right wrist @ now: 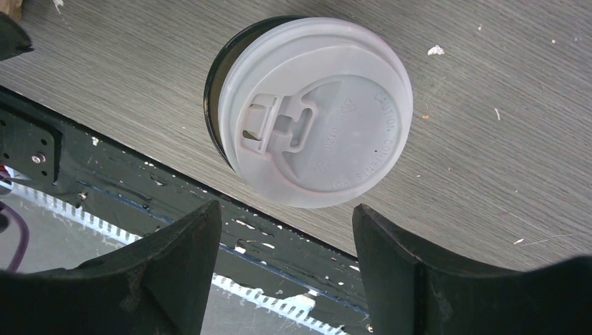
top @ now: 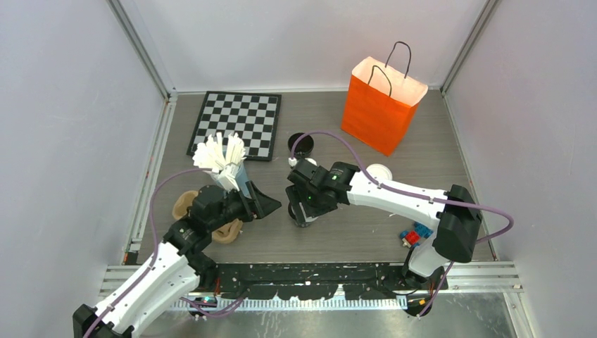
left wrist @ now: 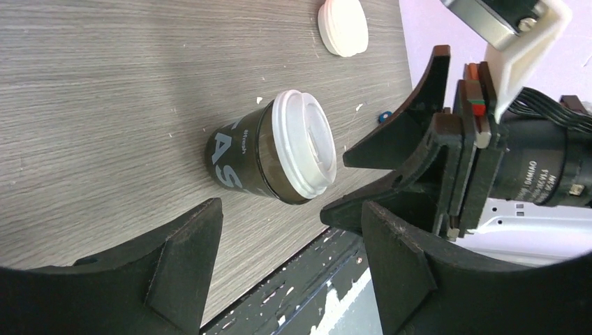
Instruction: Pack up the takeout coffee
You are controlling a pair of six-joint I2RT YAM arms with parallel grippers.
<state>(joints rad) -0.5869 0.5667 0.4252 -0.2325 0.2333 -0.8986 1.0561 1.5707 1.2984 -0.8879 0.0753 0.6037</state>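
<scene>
Takeout coffee cup [left wrist: 269,157] stands upright on the worktop [left wrist: 105,84] near the front edge, long axis vertical. Left fingers [left wrist: 174,265], released, point at it from just beside its left. Right fingers [right wrist: 174,272], released, hang above the lid [right wrist: 317,112], apart and nearer. Overhead, the right wrist [top: 317,186] hides the cup. Lid seating is unclear.

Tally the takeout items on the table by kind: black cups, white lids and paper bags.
Black cups: 2 (capped cup, open cup)
White lids: 2 (lid on cup, loose lid)
Paper bags: 1 (orange bag)
Total: 5
</scene>
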